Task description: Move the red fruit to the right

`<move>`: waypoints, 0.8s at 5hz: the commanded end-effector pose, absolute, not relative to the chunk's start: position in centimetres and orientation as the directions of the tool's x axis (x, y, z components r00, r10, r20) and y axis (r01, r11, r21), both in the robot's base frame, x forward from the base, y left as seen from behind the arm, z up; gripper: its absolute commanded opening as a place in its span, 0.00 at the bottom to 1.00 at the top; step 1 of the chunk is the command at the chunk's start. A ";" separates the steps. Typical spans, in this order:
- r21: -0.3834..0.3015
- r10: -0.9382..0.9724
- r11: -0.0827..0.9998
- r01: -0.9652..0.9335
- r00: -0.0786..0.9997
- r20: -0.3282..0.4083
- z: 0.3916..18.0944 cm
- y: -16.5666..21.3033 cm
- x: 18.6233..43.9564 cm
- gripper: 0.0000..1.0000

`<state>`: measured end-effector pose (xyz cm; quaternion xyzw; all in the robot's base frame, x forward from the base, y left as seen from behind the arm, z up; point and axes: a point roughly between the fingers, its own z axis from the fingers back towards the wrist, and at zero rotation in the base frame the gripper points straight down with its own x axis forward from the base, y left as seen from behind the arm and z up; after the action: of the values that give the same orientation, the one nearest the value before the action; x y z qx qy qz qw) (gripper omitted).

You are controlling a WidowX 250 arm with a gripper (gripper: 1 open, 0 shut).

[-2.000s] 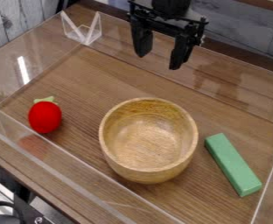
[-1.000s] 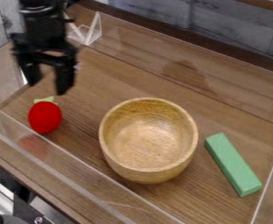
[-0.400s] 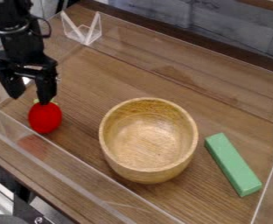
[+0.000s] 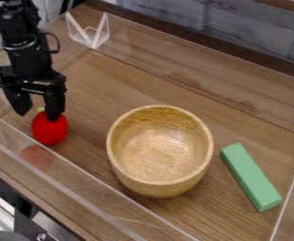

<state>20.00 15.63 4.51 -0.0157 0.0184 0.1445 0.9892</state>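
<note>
1. Since the earlier frame our gripper (image 4: 33, 105) has come lower, down onto the red fruit (image 4: 49, 128).
2. Its jaws are spread, one on each side of the fruit's top.
3. We see the red fruit on the tabletop (image 4: 175, 80) at the left, apart from the wooden bowl (image 4: 160, 149).
4. A green block (image 4: 251, 176) lies right of the bowl.

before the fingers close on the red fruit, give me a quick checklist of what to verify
1. Fingers open: ok, spread wide.
2. Fingers lined up over the red fruit: ok, one on each side of its top.
3. Fingers low enough to grip: cannot tell, tips seem at the fruit's upper part.
4. Fruit resting free on the table: not quite, the right finger is against its top.
5. Path to the right: not ok, the wooden bowl sits in the way, so lift over it.
6. Green block: ok, far right, apart from the bowl.
</note>
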 end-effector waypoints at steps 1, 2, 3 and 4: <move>-0.012 0.294 0.956 -0.294 0.956 -0.019 4.4 16.3 20.4 1.00; -0.011 0.295 0.955 -0.296 0.955 -0.024 3.7 16.4 20.5 1.00; -0.009 0.292 0.956 -0.292 0.956 -0.029 3.3 16.5 20.6 1.00; -0.007 0.289 0.957 -0.289 0.957 -0.034 2.9 16.7 20.7 1.00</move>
<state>20.37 15.93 2.52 -0.0205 0.0271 0.1455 0.9888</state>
